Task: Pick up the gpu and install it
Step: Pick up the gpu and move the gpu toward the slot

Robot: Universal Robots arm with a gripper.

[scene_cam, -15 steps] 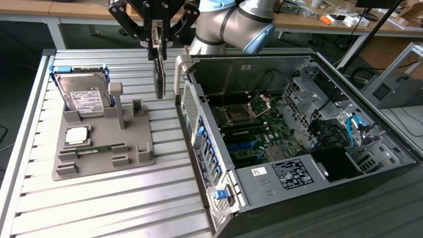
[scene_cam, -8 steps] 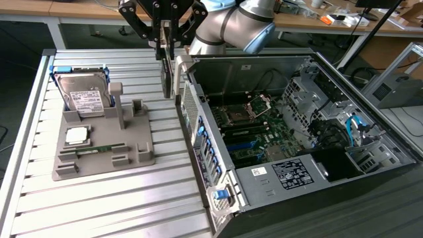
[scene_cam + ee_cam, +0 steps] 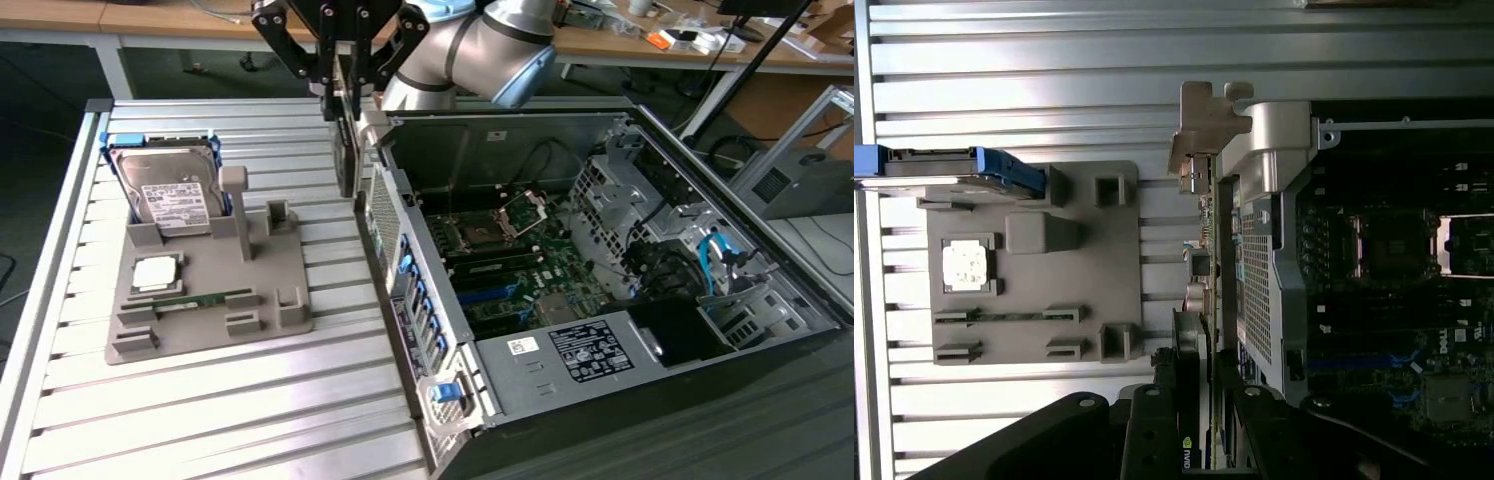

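Looking from the front of the exterior view, we meet the table [image 3: 240, 400] first. Its ribbed metal top carries a grey tray [image 3: 287, 310] toward that view's left and an open case [image 3: 497, 150] toward its right. On the tray a memory stick [image 3: 200, 300] stands on its long edge near the front. A CPU [image 3: 156, 272] sits just behind it, and a hard drive [image 3: 171, 190] stands tilted at the back. Inside the case we see the motherboard [image 3: 507, 270]. Farther back, the gripper [image 3: 347, 85] hangs over the gap between tray and case, pinching the gpu [image 3: 346, 150] by its upper end. The gpu hangs upright and edge-on, with its pale bracket [image 3: 1201, 125] at the far end. It is just beside the outer face of the case's wall, above the table and apart from the tray. We cannot tell whether it touches that wall. Behind the arm [image 3: 467, 50] stand desks [image 3: 174, 20].
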